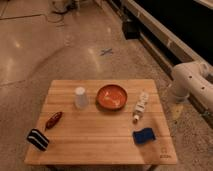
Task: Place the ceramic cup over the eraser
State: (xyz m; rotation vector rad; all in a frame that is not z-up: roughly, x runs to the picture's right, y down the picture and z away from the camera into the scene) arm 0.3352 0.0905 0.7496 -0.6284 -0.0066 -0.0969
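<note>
The ceramic cup [80,97] stands on the tabletop [100,135] beside the orange bowl [111,96], well apart from the eraser [38,139]. It looks light, rigid, slick and chippable, so it is best pinched across its walls. The gripper, out of frame beyond the white arm [192,77], is released and empty.

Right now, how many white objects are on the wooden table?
2. The small plain white ceramic cup stands left of the orange bowl; the white labelled bottle lies right of it. None seem hidden. The gripper is out of view; only the white arm shows at right.
</note>
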